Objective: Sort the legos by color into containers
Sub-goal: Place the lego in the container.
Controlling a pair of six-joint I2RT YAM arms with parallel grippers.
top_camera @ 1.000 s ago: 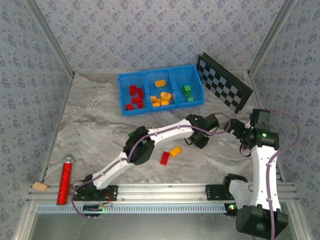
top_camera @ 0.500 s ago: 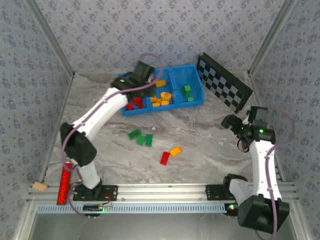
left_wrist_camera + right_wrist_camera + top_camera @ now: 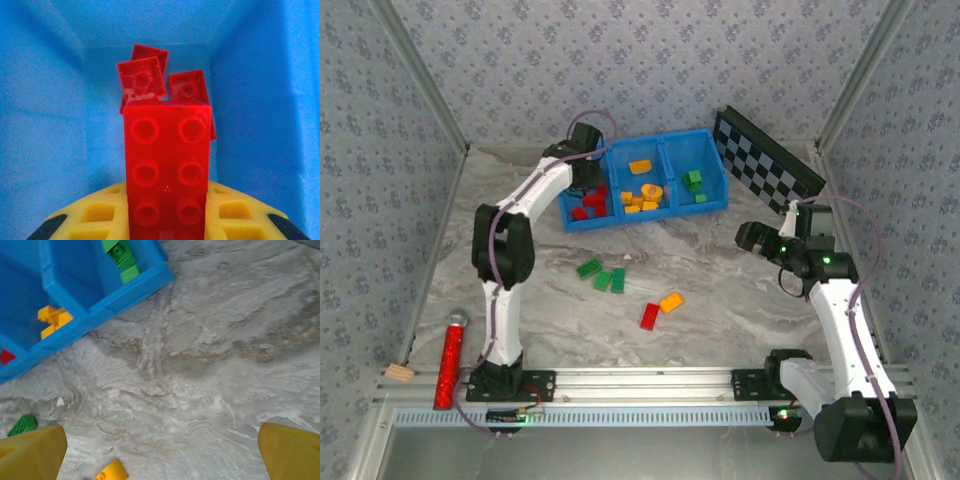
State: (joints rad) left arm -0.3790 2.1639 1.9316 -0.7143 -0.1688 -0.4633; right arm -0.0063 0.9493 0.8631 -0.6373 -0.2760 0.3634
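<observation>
My left gripper (image 3: 586, 168) reaches into the left compartment of the blue tray (image 3: 660, 215), shut on a red lego (image 3: 166, 165) that stands between its yellow pads (image 3: 235, 212). Below it, other red legos (image 3: 142, 80) lie on that compartment's floor (image 3: 55, 125). The middle compartment holds orange legos (image 3: 642, 195), the right one green legos (image 3: 694, 182). On the table lie three green legos (image 3: 601, 274), a red lego (image 3: 649, 316) and an orange lego (image 3: 671, 302). My right gripper (image 3: 750, 238) hangs open over bare table right of the tray, its fingers (image 3: 30, 455) wide apart.
A black-and-white checkered board (image 3: 767, 165) leans at the back right. A red glittery cylinder (image 3: 449, 360) and a small wooden block (image 3: 398, 374) lie at the near left. Patterned walls close in the table on three sides.
The left arm has swung from the table's right-middle up to the tray's left compartment, uncovering the three green legos. The right gripper has drifted left toward the centre, still open.
</observation>
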